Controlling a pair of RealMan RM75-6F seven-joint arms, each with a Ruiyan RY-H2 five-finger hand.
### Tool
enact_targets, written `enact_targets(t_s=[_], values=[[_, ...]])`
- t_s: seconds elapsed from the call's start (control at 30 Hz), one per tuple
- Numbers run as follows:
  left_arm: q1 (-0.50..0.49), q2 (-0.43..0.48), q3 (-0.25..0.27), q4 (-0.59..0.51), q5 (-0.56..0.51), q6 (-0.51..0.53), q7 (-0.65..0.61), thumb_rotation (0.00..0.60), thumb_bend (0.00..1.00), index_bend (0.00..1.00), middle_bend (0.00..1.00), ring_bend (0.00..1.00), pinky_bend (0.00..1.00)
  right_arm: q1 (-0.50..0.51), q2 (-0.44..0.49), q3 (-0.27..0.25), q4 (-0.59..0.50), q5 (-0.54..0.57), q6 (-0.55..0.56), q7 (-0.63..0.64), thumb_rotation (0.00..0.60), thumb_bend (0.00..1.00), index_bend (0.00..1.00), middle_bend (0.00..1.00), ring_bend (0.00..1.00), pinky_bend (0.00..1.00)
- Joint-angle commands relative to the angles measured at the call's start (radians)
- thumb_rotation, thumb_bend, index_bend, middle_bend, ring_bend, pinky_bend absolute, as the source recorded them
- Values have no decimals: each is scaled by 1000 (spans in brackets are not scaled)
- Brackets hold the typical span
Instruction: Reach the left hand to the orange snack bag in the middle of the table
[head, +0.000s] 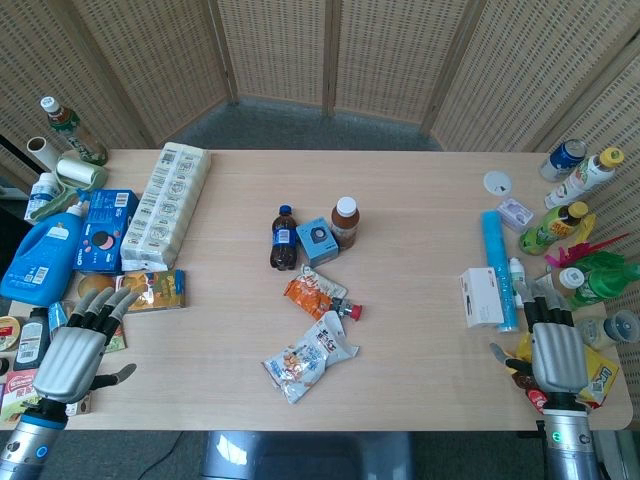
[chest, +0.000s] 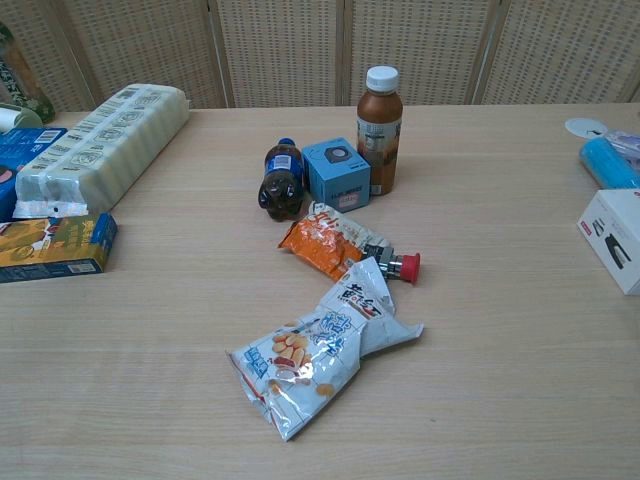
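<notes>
The orange snack bag (head: 309, 296) (chest: 328, 242) lies flat in the middle of the table, just in front of a small blue box (head: 317, 241) (chest: 337, 171). My left hand (head: 80, 347) hovers at the table's near left corner, fingers spread, holding nothing, far to the left of the bag. At the near right corner my right hand (head: 556, 355) is held flat with fingers extended and empty. Neither hand shows in the chest view.
A cola bottle (head: 283, 238), a brown drink bottle (head: 345, 222), a red-capped item (head: 352, 311) and a blue-white snack bag (head: 308, 358) surround the orange bag. Detergent, boxes and a long white pack (head: 167, 203) crowd the left; bottles and a white box (head: 482, 297) crowd the right.
</notes>
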Motion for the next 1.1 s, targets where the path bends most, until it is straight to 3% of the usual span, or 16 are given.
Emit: enact_targets(t_s=[0.03,0.37,0.6,0.83,1.1], values=[[0,-2,2,3,0,-4,-3,600,199,0,0,0,0,1,-1,0,-3,0,-2,-2,561,169,0,0,0,0],[-28,12,-5,-5,-14,-54,-1,600,198,0,0,0,0,-9,-14,-14,11,-9,1,19,564,169,0,0,0,0],[-152,-16,-73,21,-90,-221,22,600,199,0,0,0,0,-21,-8,-13,17,-1,10,30,565,169,0,0,0,0],[-345,-140,-171,144,-139,-406,81,600,201,0,0,0,0,-48,10,-14,20,23,25,47,563,169,0,0,0,0],[-555,-315,-213,373,-109,-576,97,600,202,0,0,0,0,-104,35,-20,35,55,69,84,562,170,0,0,0,0]])
